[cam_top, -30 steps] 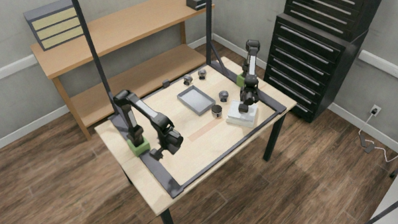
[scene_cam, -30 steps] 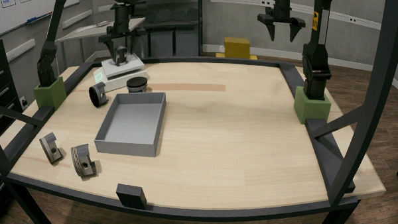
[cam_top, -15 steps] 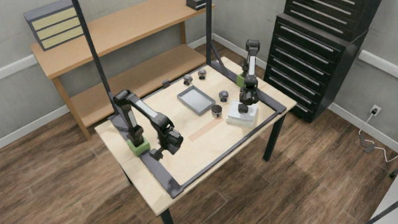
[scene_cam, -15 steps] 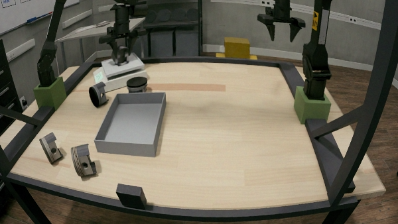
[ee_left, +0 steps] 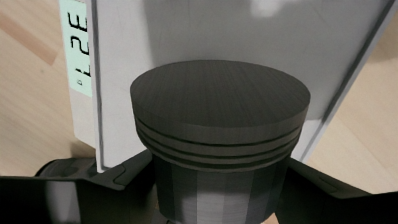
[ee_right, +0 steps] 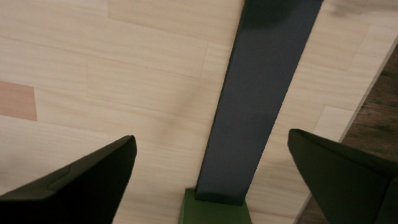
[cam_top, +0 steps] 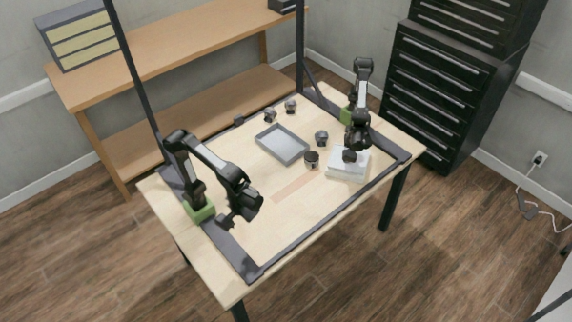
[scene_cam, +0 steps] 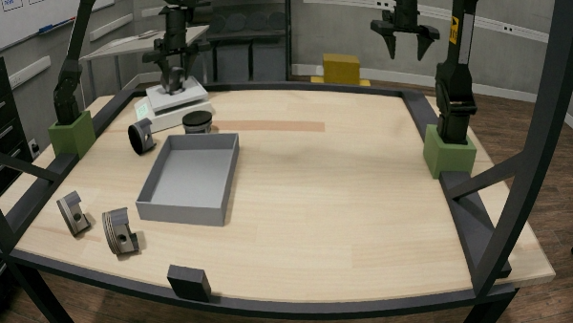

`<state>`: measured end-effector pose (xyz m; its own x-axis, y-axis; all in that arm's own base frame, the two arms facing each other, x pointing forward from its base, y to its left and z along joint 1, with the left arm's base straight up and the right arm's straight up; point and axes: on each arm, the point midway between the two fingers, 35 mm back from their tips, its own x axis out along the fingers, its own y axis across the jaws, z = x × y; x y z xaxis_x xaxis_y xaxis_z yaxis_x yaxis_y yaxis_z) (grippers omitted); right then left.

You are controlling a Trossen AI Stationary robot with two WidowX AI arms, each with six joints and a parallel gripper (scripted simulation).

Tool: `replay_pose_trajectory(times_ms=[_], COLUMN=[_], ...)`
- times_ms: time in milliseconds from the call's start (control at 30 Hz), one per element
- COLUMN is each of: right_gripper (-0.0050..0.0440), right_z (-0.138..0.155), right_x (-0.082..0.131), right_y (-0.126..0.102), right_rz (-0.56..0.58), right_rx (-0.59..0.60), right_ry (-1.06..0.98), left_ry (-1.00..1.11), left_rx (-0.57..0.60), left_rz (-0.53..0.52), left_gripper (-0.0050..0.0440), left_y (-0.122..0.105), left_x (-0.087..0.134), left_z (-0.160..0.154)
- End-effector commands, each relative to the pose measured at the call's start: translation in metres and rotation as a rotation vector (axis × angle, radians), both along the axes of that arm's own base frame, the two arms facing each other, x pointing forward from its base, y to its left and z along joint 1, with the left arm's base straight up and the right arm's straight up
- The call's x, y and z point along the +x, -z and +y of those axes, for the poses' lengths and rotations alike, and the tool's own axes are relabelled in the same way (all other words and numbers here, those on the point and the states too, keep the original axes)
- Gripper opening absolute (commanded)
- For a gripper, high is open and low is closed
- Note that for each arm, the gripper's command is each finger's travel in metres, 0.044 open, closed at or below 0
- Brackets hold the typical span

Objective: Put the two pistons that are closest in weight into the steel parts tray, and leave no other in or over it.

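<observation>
The exterior view shows the steel tray [cam_top: 272,150] [scene_cam: 187,215] holding no pistons.

the left claw [cam_top: 350,153] [scene_cam: 175,86] [ee_left: 212,152] has narrowed, its fingers now against the piston [scene_cam: 177,76] [ee_left: 220,97] at the scale [cam_top: 339,172] [scene_cam: 164,117] [ee_left: 120,45].
</observation>
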<state>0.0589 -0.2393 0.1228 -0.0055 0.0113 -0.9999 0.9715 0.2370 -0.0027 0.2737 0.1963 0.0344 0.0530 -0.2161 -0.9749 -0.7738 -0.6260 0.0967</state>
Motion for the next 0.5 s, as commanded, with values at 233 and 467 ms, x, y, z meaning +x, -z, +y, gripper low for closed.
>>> replay_pose_trajectory(times_ms=[233,467], right_gripper=[0.04,0.04], right_z=[-0.005,-0.005], right_x=[0.002,0.002], right_y=[-0.008,-0.008], right_rz=[-0.011,-0.011], right_rx=[-0.031,-0.031], right_ry=[-0.006,-0.006], left_ry=[-0.003,-0.002], left_rx=[0.029,0.03], left_rz=[-0.036,-0.036], left_gripper=[0.0158,0.0158], left_y=[-0.023,-0.035], left_x=[0.006,0.005], left_z=[0.003,0.002])
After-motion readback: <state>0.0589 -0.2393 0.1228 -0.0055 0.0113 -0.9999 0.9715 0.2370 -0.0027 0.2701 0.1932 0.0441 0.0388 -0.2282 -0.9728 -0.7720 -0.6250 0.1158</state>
